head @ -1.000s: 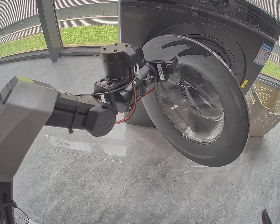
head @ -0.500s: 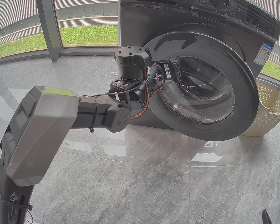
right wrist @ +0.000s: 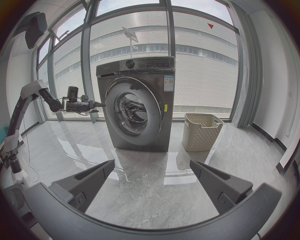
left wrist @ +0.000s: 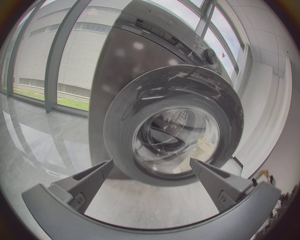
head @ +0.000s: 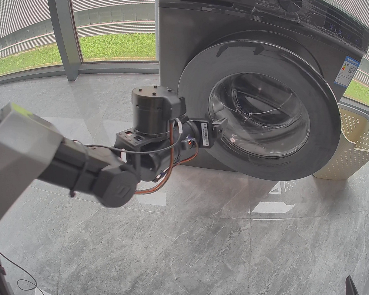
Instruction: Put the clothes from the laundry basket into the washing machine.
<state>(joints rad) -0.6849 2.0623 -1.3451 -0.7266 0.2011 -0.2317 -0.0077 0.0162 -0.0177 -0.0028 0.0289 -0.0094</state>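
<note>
A grey front-loading washing machine stands in the upper centre of the head view. Its round door stands partly open, out from the front panel. The drum shows dimly through the door's glass porthole. A cream, perforated laundry basket stands upright on the floor just beside the machine, at the right edge of the frame. Its inside cannot be made out from this angle.

The left arm stretches from the lower left of the frame toward the centre. The left jaws end just beside the lower left rim of the door; whether they touch it cannot be told. The left wrist view shows the left jaws spread wide and holding nothing, with the door framed between them.

The right jaws sit in the lower right corner of the head view, well apart from both machine and basket. The right wrist view shows them also spread wide and holding nothing, above polished grey marble, with the machine at centre frame and the basket to its right.

Tall windows behind the machine look out on a strip of lawn.
</note>
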